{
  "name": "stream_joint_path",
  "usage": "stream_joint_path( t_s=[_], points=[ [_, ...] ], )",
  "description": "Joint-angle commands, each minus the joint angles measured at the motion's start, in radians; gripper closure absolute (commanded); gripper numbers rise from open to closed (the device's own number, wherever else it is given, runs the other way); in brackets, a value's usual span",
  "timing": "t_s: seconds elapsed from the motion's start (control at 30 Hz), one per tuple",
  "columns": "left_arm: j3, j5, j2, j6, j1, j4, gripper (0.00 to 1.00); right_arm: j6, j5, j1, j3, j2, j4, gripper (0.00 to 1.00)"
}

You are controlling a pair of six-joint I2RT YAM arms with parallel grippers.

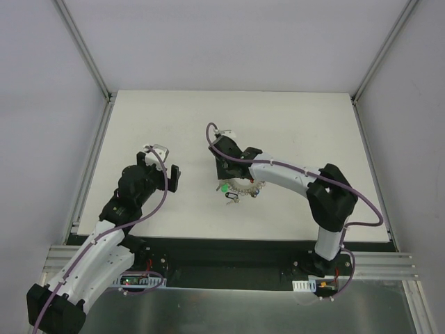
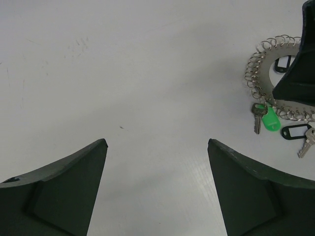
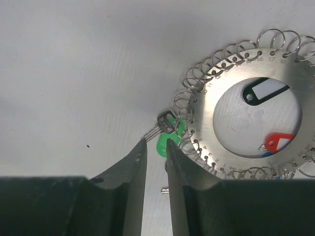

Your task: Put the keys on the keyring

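The keyring [image 3: 231,73] is a flat silvery disc with a big hole and several small wire loops round its rim; it lies on the white table [image 1: 313,125]. The green-tagged key [image 3: 166,123] lies on the table at the keyring's rim, its green tag [image 3: 161,146] beneath it. My right gripper [image 3: 155,141] hovers right over this key, jaws only a narrow gap apart, nothing pinched; the key blade runs under the left fingertip [image 3: 141,147]. A sliver of the blue tag [image 3: 268,154] shows under a red tag [image 3: 275,142]. My left gripper [image 2: 157,142] is wide open and empty, left of the keyring [image 2: 261,73].
A black tag [image 3: 263,91] lies inside the disc's hole. In the left wrist view a second black-tagged key [image 2: 295,132] lies just outside the rim, beside the green tag [image 2: 270,120]. The table is walled by white panels.
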Motion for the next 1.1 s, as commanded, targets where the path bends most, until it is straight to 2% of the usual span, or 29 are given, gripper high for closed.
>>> stream_joint_path(
  t_s=[0.0,0.27,0.57,0.83,1.07],
  points=[
    [-0.007,-0.060,-0.027,0.006,-0.012,0.036,0.17,0.059,0.079,0.016,0.070,0.075,-0.033,0.74],
    [-0.006,-0.071,-0.046,0.003,-0.012,0.030,0.17,0.091,0.145,0.024,0.139,0.165,-0.085,0.75],
    [-0.006,-0.076,-0.058,-0.002,-0.013,0.026,0.17,0.103,0.148,0.022,0.140,0.209,-0.095,0.76],
    [-0.006,-0.076,-0.061,-0.002,-0.018,0.023,0.16,0.114,0.162,0.024,0.137,0.225,-0.094,0.80],
    [-0.006,-0.071,-0.060,-0.005,-0.021,0.023,0.17,0.108,0.176,0.024,0.131,0.218,-0.080,0.89]
  ],
)
